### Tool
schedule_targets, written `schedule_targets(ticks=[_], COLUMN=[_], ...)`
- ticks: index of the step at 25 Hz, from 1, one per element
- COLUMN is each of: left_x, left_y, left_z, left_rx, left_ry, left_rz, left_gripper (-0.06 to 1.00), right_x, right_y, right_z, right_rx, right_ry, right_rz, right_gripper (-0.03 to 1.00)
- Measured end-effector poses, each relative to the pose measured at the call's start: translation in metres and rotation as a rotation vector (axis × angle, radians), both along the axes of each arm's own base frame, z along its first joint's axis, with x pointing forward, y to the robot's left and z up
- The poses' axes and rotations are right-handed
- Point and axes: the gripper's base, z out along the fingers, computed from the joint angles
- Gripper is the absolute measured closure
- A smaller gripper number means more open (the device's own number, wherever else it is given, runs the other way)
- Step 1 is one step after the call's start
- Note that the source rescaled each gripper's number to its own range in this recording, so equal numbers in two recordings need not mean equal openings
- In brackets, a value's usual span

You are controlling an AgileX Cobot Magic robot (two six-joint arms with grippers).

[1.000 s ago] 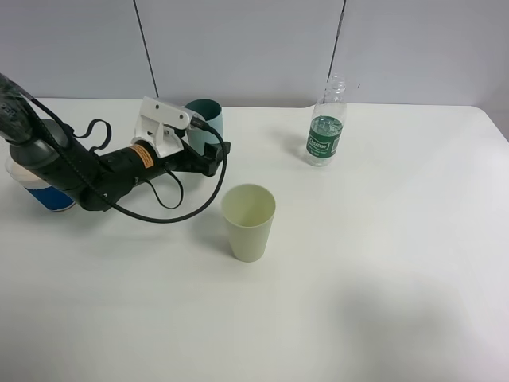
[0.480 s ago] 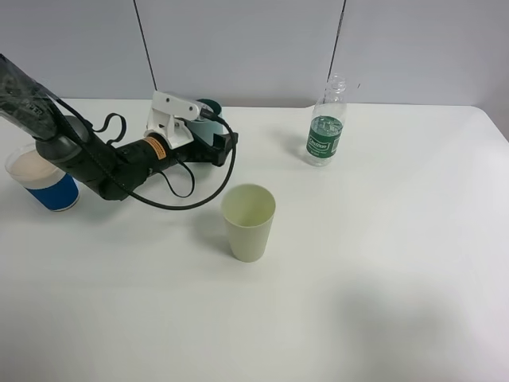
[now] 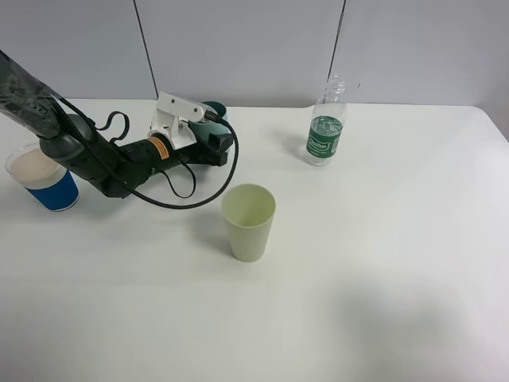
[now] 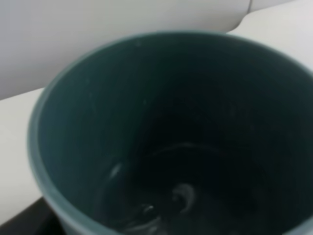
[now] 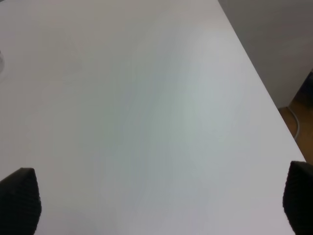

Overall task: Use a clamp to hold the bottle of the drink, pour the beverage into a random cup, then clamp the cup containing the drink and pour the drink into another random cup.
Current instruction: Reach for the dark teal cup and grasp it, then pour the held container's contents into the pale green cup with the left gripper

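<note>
**Figure.** Two-arm rig at a white counter [image 3: 382, 286], read from the near edge to the far one.

- **Nearest:** a pale yellow-green plastic tumbler [image 3: 248, 221] stands upright and is the likely receiver in the transfer in hand.
- **Behind it, far to the left:** a short tapered white cup with a bright blue sleeve [image 3: 49, 191] stands upright beside the left arm. It is not the likely receiver.
- **Farther back:** the black two-fingered left hand [image 3: 219, 143] is closed on the plain teal blue-green plastic tumbler [image 3: 216, 110]. This teal tumbler stands upright towards the far edge, well apart from the blue-sleeved cup. The left wrist view looks straight into it [image 4: 146, 122], and glints low inside suggest a shallow pool of clear drink (its depth cannot be read).
- **Farthest, to the right:** the small clear plastic bottle with a dark green label band [image 3: 326, 127] stands uncapped and untouched.
- **Right wrist view:** the right hand [image 5: 159, 198] is spread open over bare counter, holding nothing.

**Handling.** The teal tumbler should be light and stiff, but smooth-walled and so apt to slip. A hold on the mid-wall, below the rim, seems soundest, with a slow tilt because the liquid will shift.
</note>
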Motion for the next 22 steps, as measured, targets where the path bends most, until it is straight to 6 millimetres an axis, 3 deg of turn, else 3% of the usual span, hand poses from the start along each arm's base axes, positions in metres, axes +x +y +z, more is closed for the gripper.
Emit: schedule_targets(ticks=[12, 22], left_x=[-0.003, -0.024], left_y=[0.002, 0.011], left_z=[0.008, 0.065], left_rx=[0.037, 0.050], left_ry=[0.034, -0.003], left_rz=[0.000, 0.008], left_gripper=[0.93, 0.93], right_x=[0.000, 0.000], right_y=[0.000, 0.000], right_z=[0.000, 0.000], right_rx=[0.000, 0.000], right_ry=[0.000, 0.000], right_rz=[0.000, 0.000], right_gripper=[-0.03, -0.03])
